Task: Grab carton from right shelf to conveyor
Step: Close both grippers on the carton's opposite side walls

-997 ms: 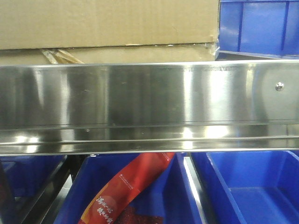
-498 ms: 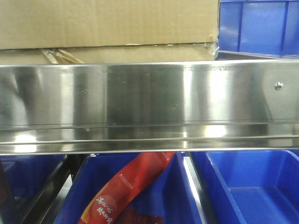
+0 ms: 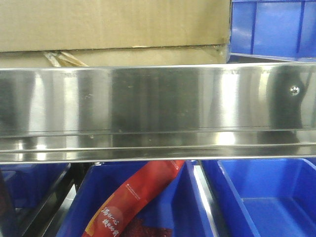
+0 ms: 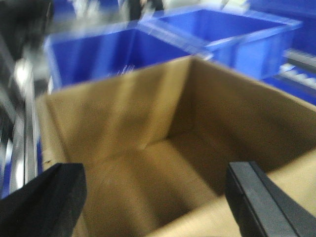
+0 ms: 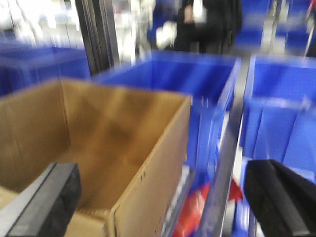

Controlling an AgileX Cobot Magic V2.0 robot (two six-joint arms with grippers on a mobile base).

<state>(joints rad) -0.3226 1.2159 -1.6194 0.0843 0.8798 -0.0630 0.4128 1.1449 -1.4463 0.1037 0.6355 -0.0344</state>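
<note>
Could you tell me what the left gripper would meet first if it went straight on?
Most likely the carton: the left gripper, jaws open, points into its open top, so an inner wall or floor comes first; blur hides the depth.

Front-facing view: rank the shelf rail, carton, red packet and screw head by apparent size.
1. shelf rail
2. carton, though the frame crops it
3. red packet
4. screw head

Front view: 1 carton (image 3: 113, 24), 1 shelf rail (image 3: 148, 98), 1 screw (image 3: 295, 90), 1 red packet (image 3: 136, 197). Blue bins (image 3: 274, 29): 4 there, one above the rail, three below. Left wrist view: 2 bins behind the carton. Tools: 2, left tool (image 4: 153, 192) and right tool (image 5: 163, 197), two fingers (image 4: 49, 197) each.
</note>
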